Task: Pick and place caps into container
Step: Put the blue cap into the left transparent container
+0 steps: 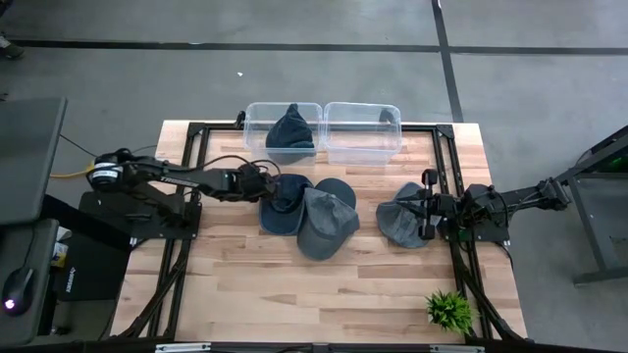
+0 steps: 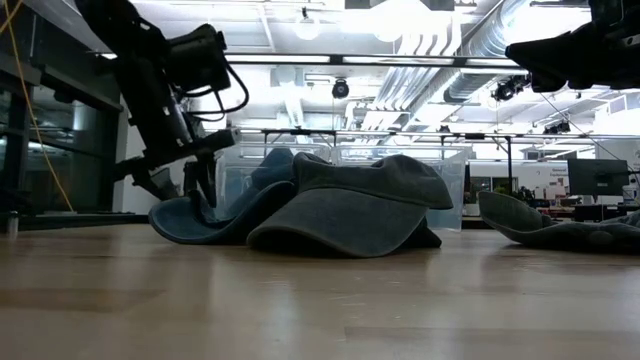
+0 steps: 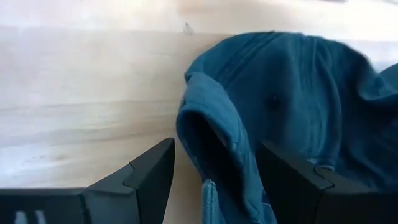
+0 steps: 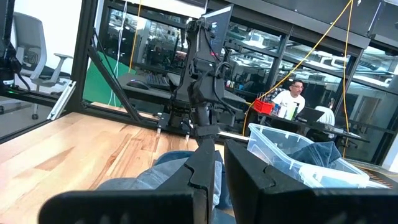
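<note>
Left pincer (image 1: 265, 185) spread astride a blue cap's (image 1: 286, 202) folded edge on the table (image 1: 255, 284), right pincer (image 1: 424, 214) clenched, empty, above a grey cap (image 1: 400, 223).

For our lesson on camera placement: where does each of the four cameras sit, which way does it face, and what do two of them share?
High: overhead, facing down; both arms, table.
Low: table height, facing across; left hand at the blue cap.
Left wrist: past its open fingers astride that cap's edge.
Right wrist: over its shut hand towards the left arm and container.
High and low share the grey cap.
</note>
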Tool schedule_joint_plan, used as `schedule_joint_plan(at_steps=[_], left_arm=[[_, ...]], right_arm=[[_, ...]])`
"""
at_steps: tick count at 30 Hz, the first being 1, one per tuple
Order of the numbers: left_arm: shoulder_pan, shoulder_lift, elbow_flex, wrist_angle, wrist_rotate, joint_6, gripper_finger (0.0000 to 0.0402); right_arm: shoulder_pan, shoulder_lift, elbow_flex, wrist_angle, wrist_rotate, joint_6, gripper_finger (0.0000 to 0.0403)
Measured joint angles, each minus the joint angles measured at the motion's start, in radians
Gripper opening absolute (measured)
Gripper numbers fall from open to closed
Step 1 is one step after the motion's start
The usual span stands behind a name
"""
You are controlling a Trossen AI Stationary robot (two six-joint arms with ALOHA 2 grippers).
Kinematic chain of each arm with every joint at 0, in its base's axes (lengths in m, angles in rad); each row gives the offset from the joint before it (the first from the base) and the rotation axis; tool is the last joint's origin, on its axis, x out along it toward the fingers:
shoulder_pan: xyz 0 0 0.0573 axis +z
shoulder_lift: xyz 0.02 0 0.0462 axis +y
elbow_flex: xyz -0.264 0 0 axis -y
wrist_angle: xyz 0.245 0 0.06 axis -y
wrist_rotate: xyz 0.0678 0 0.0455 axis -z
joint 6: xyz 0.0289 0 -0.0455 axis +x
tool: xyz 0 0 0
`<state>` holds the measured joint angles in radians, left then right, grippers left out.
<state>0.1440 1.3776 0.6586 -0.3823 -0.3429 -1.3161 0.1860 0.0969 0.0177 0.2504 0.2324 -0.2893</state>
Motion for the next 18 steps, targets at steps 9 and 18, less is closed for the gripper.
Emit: schedule_joint_plan(at_steps=[9,18], left_arm=[[0.000,0.031,0.000,0.035,0.076,0.009,0.0199],[0.000,0.031,0.000,0.016,0.112,0.056,0.0035]], right_arm=[[0.000,0.000,0.000,0.000,0.000,0.000,0.0032],[0.000,0.000,0.000,0.000,0.000,0.000,0.0032]])
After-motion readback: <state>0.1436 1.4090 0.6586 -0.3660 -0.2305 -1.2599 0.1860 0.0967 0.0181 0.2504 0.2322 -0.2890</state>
